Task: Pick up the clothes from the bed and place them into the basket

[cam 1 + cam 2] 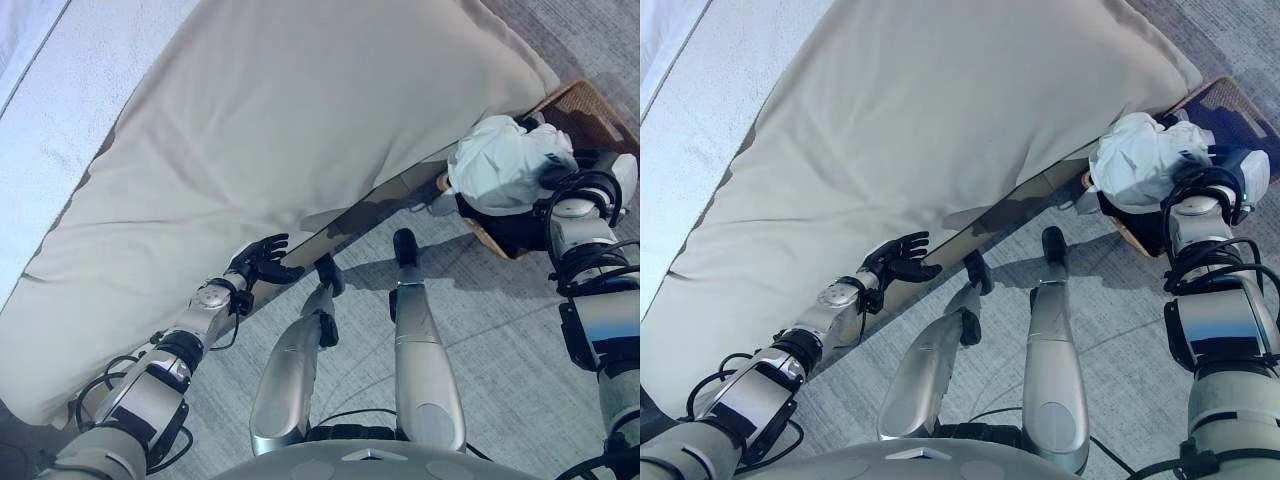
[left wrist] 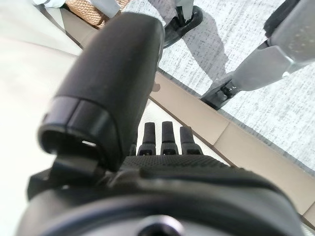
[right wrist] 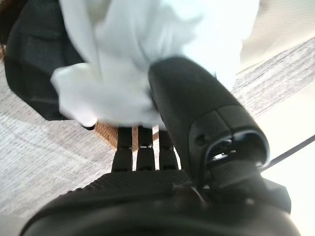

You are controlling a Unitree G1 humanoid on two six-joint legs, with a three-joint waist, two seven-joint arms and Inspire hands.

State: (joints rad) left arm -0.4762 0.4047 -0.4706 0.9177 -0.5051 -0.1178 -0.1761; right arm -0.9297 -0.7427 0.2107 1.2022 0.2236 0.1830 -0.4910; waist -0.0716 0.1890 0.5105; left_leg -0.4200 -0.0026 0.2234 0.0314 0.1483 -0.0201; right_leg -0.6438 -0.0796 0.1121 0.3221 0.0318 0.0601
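A white garment (image 1: pixel 498 165) hangs bunched over the wicker basket (image 1: pixel 598 108) at the right, beside the bed's corner. My right hand (image 1: pixel 556 172) is opening on it; in the right wrist view the thumb (image 3: pixel 187 98) presses into the white cloth (image 3: pixel 147 49) with the fingers curled under it. Dark clothes (image 1: pixel 505 225) lie in the basket below the garment. My left hand (image 1: pixel 262 262) is open and empty, with its fingers spread at the near edge of the bed (image 1: pixel 300 120). In the left wrist view its fingers (image 2: pixel 167 137) point along the bed's edge.
The bed is covered by a smooth beige duvet, with a white sheet (image 1: pixel 60 110) along its left side. Grey carpet (image 1: pixel 500 330) lies in front of the bed's edge and the basket.
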